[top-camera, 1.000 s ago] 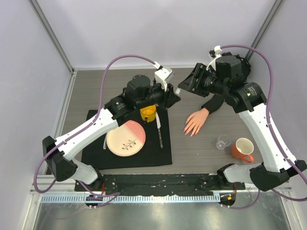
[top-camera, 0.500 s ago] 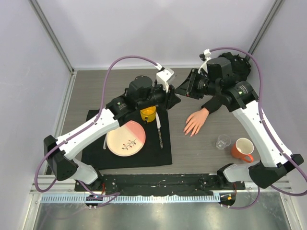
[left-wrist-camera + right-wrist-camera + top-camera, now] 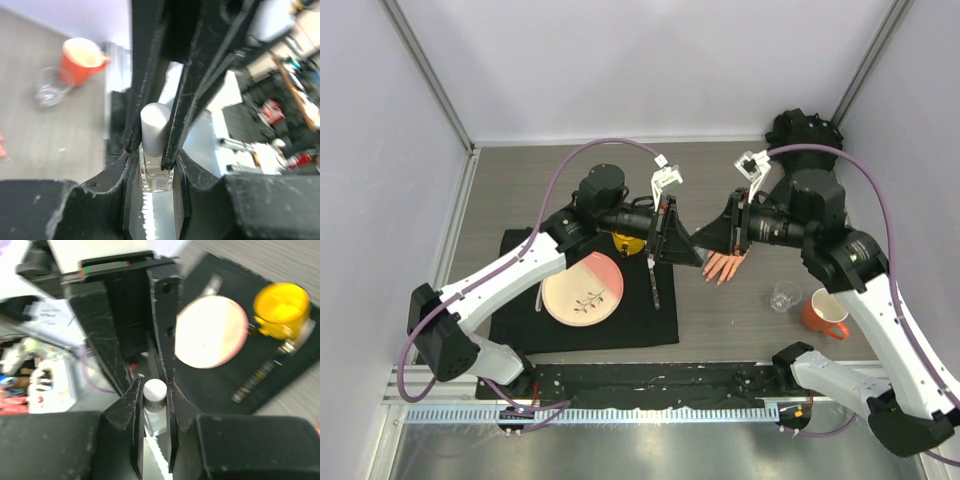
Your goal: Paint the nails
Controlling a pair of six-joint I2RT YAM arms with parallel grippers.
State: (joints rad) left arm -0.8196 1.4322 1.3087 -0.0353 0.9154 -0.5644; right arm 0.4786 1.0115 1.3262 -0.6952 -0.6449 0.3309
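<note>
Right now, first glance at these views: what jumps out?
The two grippers meet nose to nose mid-table: the left gripper holds a small clear bottle with a pale cap, and the fingers of the right gripper flank that cap. Directly below them the mannequin hand lies, fingers toward the near edge. Then colour: a pink-and-cream plate on the black mat at left, an orange mug near right.

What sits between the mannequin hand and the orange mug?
In the top view, a clear glass stands between the mannequin hand and the orange mug.
</note>
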